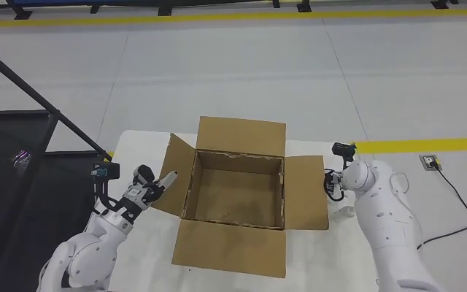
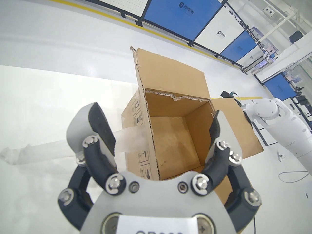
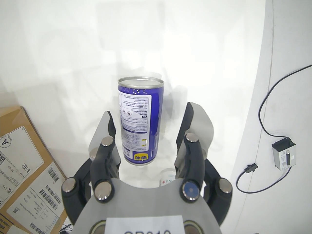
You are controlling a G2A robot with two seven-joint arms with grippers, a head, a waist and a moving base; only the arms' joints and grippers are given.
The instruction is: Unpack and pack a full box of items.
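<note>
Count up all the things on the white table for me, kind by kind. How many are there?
Open brown cardboard box: 1
Blue metal can: 1
Small white bottle, partly hidden: 1
Long white crumpled packing strip: 1
Total: 4

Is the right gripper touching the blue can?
Apart. The right wrist view shows the open right gripper straddling the blue can, with white table visible between the can and each finger, only a thin strip on one side.
</note>
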